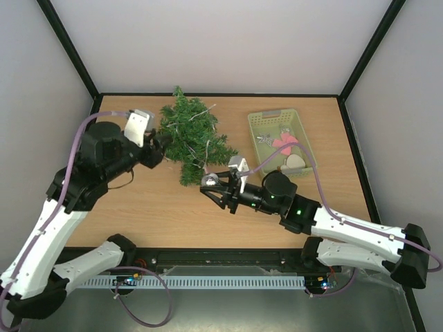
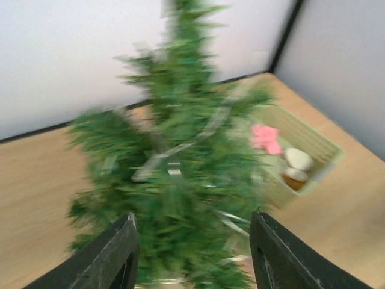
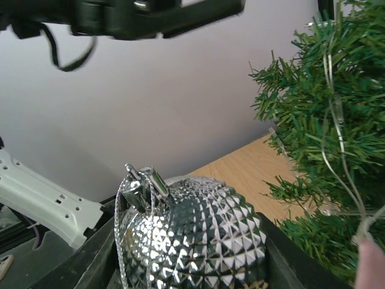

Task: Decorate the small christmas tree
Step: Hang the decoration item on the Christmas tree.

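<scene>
Dark green bristly needles cover the small christmas tree (image 1: 190, 138), a conical miniature fir that is narrow at the tip and spreads into ragged, uneven branches at its wide end. Thin pale strands run through the foliage. They show as silvery ribbons in the blurred left wrist view (image 2: 180, 180) and as fine wires hanging among the needles in the right wrist view (image 3: 325, 120). The tree sits toward the back of the wooden table (image 1: 138, 207), left of centre, with its tip pointing at the rear wall. From the left wrist it appears to rise upright against the white wall. The pale green basket (image 1: 273, 115) stands just to its right and holds a pink ornament (image 1: 284, 144) and a whitish heart shape (image 1: 296, 162). The left gripper (image 1: 166, 144) is at the tree's left flank with its jaws released. In its own camera its two dark fingers (image 2: 111, 259) stand wide apart, with the lower branches between them and no finger visibly pressing on the foliage. The right gripper (image 1: 210, 188) hangs just in front of the tree's wide end and is clamped on a silver bauble (image 3: 192, 229). The bauble is a shiny ball with a diamond-faceted surface and a metal cap with a loop on top, and it is wedged between the black fingers.
</scene>
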Robot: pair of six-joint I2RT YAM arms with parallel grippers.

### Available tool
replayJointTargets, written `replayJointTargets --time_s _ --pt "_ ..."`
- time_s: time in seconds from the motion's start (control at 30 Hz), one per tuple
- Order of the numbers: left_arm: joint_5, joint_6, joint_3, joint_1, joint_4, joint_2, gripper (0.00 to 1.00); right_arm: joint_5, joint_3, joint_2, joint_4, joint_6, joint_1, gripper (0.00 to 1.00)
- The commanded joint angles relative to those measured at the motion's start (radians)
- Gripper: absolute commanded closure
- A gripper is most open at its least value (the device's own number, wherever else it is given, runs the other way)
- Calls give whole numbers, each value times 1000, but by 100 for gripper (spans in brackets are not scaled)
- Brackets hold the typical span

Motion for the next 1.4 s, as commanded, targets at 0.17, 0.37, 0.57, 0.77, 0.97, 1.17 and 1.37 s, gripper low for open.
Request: replayJointTargets --time_s 0.17,0.37,0.57,0.77,0.97,1.17,1.37 --pt "432 -205 -182 467 184 21 56 63 -45 -107 -129 -36 5 66" --pt "533 -266 -260 531 198 -12 56 43 -32 -62 -195 -123 5 66" --pt "459 -160 -202 525 32 -34 57 13 73 78 -312 -216 9 65" --pt "502 -125 -210 420 -10 -100 60 60 167 169 -382 -297 27 65" --pt "790 -95 -387 323 162 -221 62 64 303 283 -529 -338 34 65" --pt "824 -22 -460 214 202 -234 63 -56 335 299 -482 -302 37 65" --pt "842 -23 -491 174 222 -210 61 -107 306 277 -446 -260 37 65"
